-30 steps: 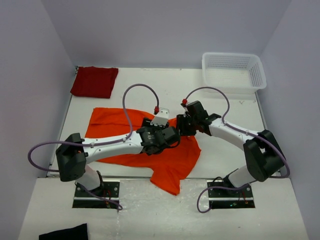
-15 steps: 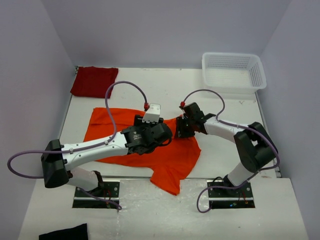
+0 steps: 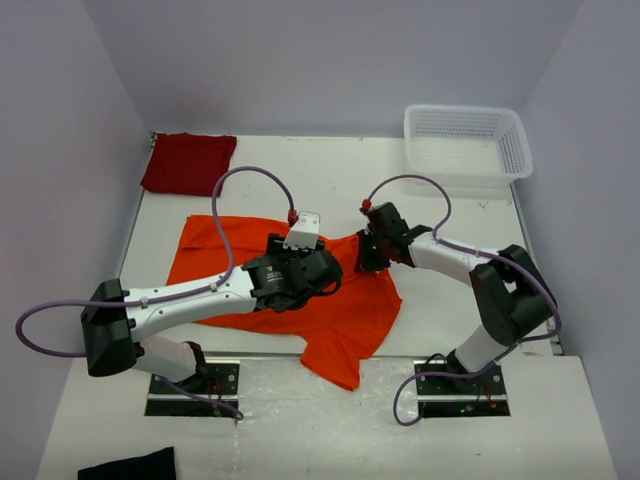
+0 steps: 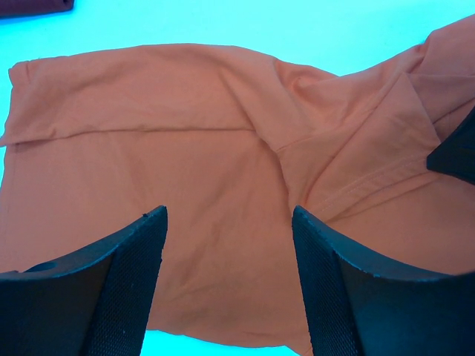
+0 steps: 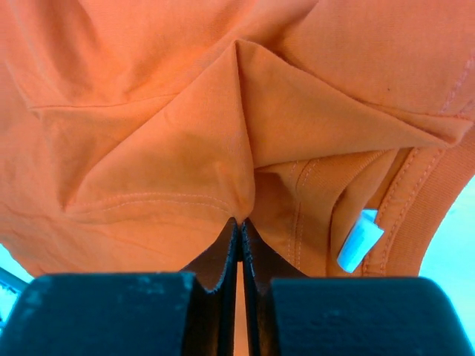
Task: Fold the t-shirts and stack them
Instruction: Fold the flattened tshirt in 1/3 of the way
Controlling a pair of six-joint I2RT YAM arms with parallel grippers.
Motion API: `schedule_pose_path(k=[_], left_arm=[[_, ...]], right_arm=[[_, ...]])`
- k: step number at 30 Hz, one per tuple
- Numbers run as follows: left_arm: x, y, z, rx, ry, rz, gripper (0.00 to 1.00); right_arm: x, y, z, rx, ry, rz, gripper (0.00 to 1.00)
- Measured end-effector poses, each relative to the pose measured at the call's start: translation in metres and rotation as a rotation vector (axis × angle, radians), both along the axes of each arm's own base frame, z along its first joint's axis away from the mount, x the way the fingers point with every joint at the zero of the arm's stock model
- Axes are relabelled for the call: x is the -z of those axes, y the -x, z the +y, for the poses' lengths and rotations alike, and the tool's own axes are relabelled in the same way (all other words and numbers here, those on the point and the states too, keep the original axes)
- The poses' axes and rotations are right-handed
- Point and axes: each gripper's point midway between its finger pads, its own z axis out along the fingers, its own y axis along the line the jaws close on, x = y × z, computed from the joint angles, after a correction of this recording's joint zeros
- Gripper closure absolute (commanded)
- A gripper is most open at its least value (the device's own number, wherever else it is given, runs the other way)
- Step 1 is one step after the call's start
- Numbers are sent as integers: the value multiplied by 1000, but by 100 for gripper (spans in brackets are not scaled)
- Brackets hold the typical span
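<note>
1. The orange t-shirt (image 3: 350,320) is seen spread out and rumpled over the middle of the counter (image 3: 330,180), under and between the two arms.
2. The right tool (image 5: 239,226) is pressed together on a raised fold of the orange t-shirt, just beside the neckline. The cloth is drawn up into a peak at the fingertips.
3. A white label (image 5: 360,241) is shown inside the collar, to the right of the pinched fold.
4. The left tool (image 4: 228,219) is held spread wide over the middle of the orange t-shirt. Nothing is caught between its fingers, and they do not touch the cloth.
5. The red t-shirt (image 3: 188,162) is laid in a compact, roughly square shape at the far left corner of the counter, apart from the orange one.
6. A white mesh basket (image 3: 465,140) is placed at the far right corner.
7. A black cloth (image 3: 128,466) is seen at the near left edge.
</note>
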Motion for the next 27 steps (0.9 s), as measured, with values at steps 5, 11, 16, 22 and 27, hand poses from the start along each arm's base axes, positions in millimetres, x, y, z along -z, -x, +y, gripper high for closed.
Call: schedule_pose_path(k=[5,11,16,22,27], left_arm=[[4,2,0,6,-5,13,30],[18,0,-2,10,-51,35,30],[28,0,-6,20,-76,52,30],[27,-2,-6,24,-81,53,30],[27,-5,-3,17,-88,55,30]], right_arm=[[-16,9,-6,3,-5,-42,100],[-49,30,-4,-17,-47,-116,100],[-63,50,0,-43,-67,-143,100],[-49,80,-6,-54,-43,-105,100],[-37,100,-9,-54,-28,-71,95]])
